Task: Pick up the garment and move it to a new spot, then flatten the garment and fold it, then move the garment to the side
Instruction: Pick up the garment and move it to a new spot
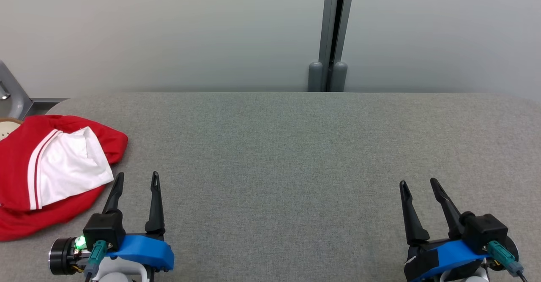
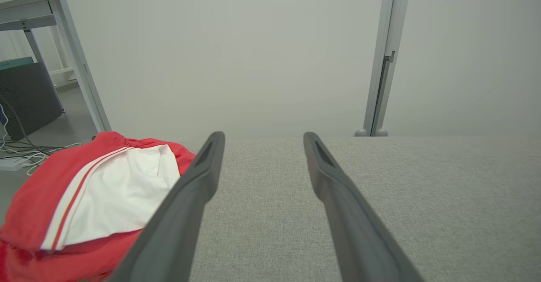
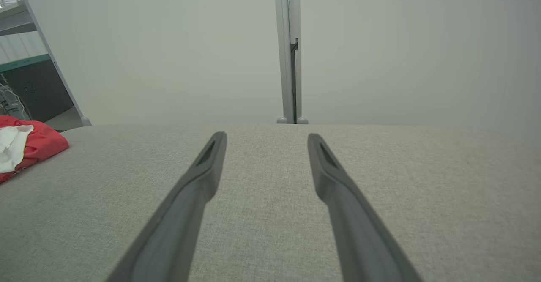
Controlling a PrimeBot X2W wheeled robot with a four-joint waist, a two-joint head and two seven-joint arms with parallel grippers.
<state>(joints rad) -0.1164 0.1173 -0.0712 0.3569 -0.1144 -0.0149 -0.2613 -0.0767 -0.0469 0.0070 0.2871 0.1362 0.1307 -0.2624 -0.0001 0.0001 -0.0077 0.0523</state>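
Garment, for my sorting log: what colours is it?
The garment is red with a white, stripe-edged panel; the head view shows it best.

The grey table (image 1: 270, 155) is bare fabric across the whole middle and right of the head view, near edge to far edge, so there's loads of room to sweep through. The only lump on it is the red and white garment (image 1: 63, 168), bunched at the left edge just beside the left gripper (image 1: 137, 174). The right gripper (image 1: 417, 182) has bare cloth all round it. A pale wall (image 1: 169, 28) with a grey post (image 1: 334, 32) at top centre closes off the back.
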